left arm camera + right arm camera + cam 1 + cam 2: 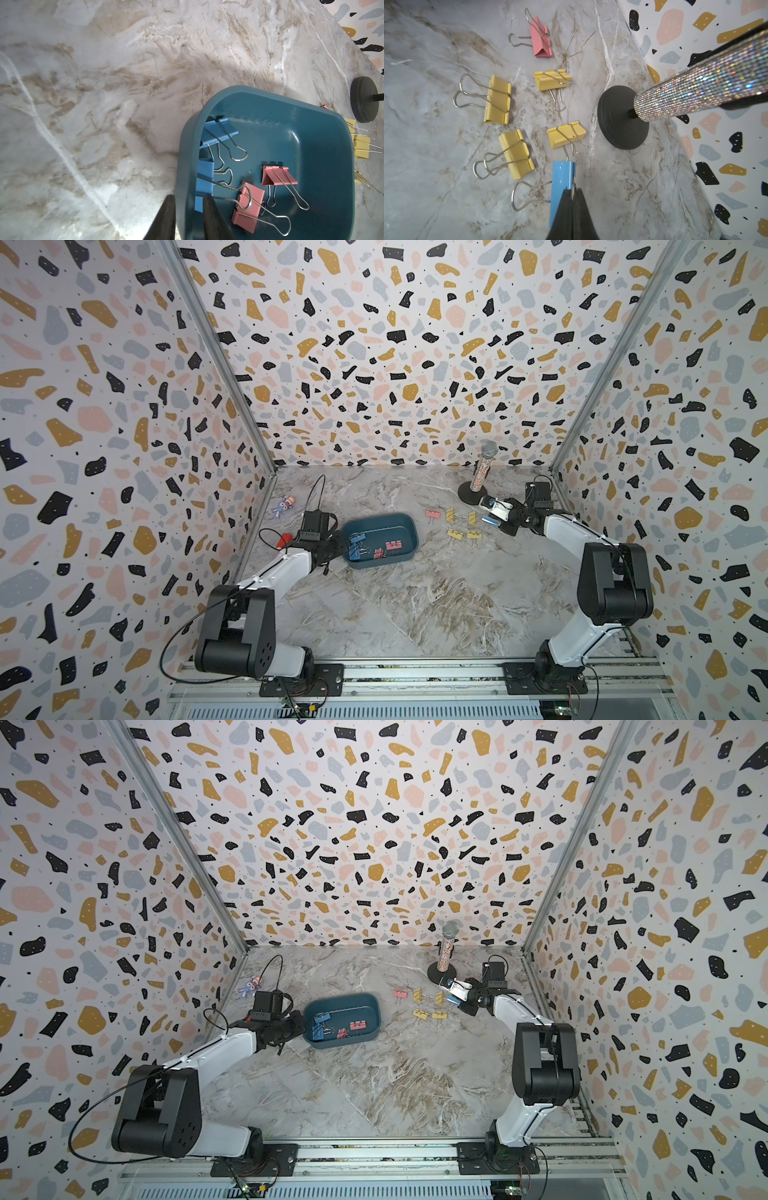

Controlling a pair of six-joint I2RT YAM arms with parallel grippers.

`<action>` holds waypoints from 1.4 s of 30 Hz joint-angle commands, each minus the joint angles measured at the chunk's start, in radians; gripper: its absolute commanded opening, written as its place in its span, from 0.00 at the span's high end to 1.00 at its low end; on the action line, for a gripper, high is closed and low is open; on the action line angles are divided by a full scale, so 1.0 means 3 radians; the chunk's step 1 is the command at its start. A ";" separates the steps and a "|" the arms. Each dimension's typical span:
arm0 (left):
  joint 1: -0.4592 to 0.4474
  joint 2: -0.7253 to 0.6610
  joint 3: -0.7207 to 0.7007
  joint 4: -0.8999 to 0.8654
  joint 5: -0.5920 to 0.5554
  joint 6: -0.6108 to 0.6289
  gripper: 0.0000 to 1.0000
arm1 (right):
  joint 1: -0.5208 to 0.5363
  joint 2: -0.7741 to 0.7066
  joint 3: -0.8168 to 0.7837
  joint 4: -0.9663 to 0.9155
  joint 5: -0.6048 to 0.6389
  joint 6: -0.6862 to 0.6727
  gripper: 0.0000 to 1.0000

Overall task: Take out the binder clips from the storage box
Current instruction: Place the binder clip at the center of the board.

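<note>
Left gripper [188, 197], part open, straddles the wall of the storage box [270, 96]; two blue and two pink binder clips [278, 176] lie inside. Right gripper [572, 189], pinched tight, holds a blue clip [561, 176] beside four yellow clips [497, 99] and a pink clip [540, 39] on the table [425, 62].

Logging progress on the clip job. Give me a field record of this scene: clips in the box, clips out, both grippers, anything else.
storage box: teal tub on the marble table
inside box: four; two blue clips and, two pink clips and
out on table: five; one pink clip, four yellow clips
left gripper: part open over the box wall, one finger inside, one outside
right gripper: shut on a sixth clip, blue, beside the yellow ones
other items: glitter microphone on a stand, purple toy, red block
</note>
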 commanded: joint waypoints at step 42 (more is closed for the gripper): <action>0.0021 -0.0137 -0.0084 0.0063 0.0001 0.0022 0.73 | 0.0009 0.0184 -0.0665 0.1350 0.0682 0.0246 1.00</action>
